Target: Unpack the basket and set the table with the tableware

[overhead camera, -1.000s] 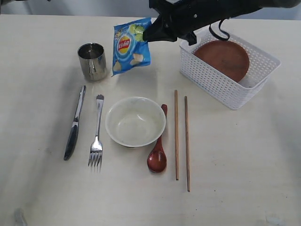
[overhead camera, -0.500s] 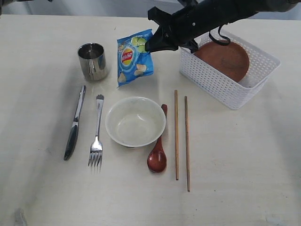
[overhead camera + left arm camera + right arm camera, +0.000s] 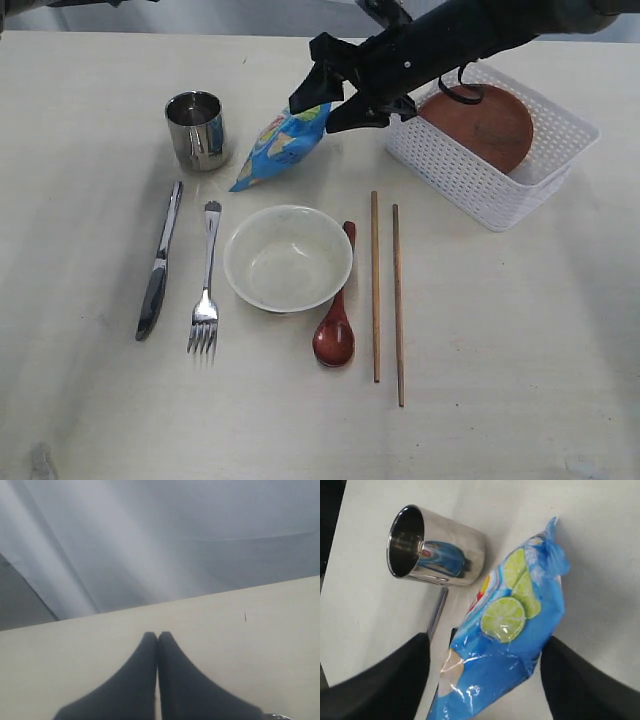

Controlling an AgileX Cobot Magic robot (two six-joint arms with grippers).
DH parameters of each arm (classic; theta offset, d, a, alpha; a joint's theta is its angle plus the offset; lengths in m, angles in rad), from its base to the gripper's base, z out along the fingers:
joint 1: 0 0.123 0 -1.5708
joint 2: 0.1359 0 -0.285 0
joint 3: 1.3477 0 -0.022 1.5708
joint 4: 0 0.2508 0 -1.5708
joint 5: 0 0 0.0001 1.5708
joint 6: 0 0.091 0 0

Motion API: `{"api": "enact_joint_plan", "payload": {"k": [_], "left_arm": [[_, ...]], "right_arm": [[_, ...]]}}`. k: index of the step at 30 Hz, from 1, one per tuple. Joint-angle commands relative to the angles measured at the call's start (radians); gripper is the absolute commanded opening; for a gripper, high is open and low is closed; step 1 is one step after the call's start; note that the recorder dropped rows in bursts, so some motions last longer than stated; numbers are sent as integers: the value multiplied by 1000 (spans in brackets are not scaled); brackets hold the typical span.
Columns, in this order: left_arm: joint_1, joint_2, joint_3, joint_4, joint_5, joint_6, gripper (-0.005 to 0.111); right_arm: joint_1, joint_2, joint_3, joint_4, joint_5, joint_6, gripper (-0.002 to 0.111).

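Observation:
My right gripper (image 3: 315, 112) hangs open over the table (image 3: 520, 330), left of the white basket (image 3: 480, 195). The blue snack packet (image 3: 275, 150) leans between its spread fingers, lower corner on the table; in the right wrist view the packet (image 3: 505, 645) sits loose inside the right gripper (image 3: 485, 645). A brown plate (image 3: 478, 122) lies in the basket. The steel cup (image 3: 197, 130), knife (image 3: 158, 265), fork (image 3: 206, 290), cream bowl (image 3: 288, 258), red-brown spoon (image 3: 335, 335) and two chopsticks (image 3: 375, 290) are laid out on the table. My left gripper (image 3: 157, 636) is shut and empty.
The steel cup (image 3: 437, 547) stands close beside the packet, with the knife's tip (image 3: 436, 614) just past it. The left gripper hovers over bare tabletop (image 3: 250, 645) near the far edge, with grey cloth behind.
The right gripper has lowered and opened, letting go of the snack packet. The packet has dropped from hanging upright to leaning on the table beside the cup. The left gripper has moved slightly to the right.

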State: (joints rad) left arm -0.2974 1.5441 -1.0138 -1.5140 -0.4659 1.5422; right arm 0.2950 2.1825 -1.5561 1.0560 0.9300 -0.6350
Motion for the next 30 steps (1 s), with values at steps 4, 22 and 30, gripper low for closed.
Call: {"api": "enact_joint_plan", "payload": {"k": [4, 22, 30], "left_arm": [[-3, -4, 6, -9, 3, -2, 0], [-3, -4, 6, -1, 3, 4, 0], [-3, -4, 6, -1, 3, 4, 0]], "right_arm": [[-51, -82, -66, -100, -64, -15, 59], [259, -3, -257, -904, -37, 258, -1], [289, 127, -257, -923, -117, 298, -1]]}}
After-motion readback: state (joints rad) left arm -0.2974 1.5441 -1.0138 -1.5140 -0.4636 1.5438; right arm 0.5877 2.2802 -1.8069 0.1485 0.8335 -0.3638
